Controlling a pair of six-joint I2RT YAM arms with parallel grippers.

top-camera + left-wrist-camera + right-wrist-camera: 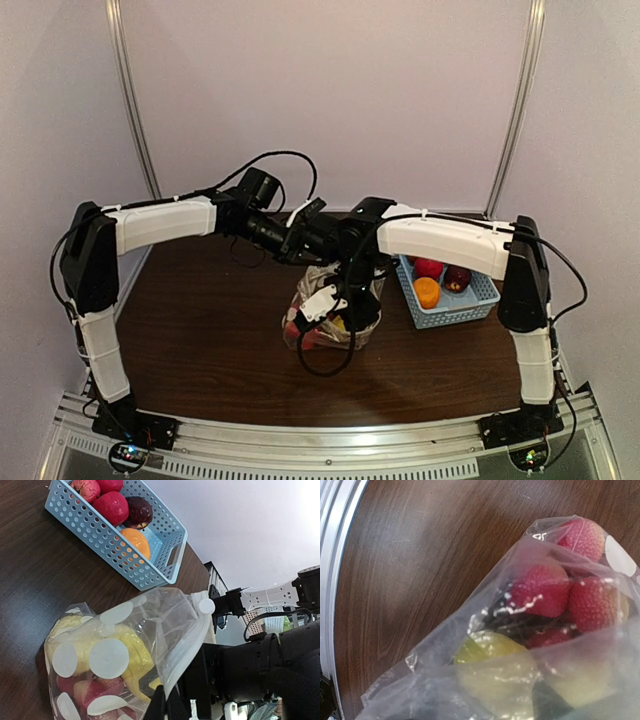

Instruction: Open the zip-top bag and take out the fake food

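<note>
The zip-top bag [325,318] stands on the table's middle, clear with white dots, and still holds fake food: a yellow piece [131,652] and red pieces [540,590]. My left gripper [167,706] is shut on the bag's white zip rim [192,642] and holds it up. My right gripper [350,305] is down at the bag's mouth. Its wrist view looks through plastic [440,680] at a yellow-green fruit [492,652], and its fingers do not show clearly. More fake food lies in the basket: red [111,507], dark purple [138,511] and orange [135,542].
The light-blue basket [470,305] stands to the right of the bag, close to the right arm. Dark wooden tabletop [200,330] spreads to the left of the bag. A metal rail [320,440] runs along the near edge.
</note>
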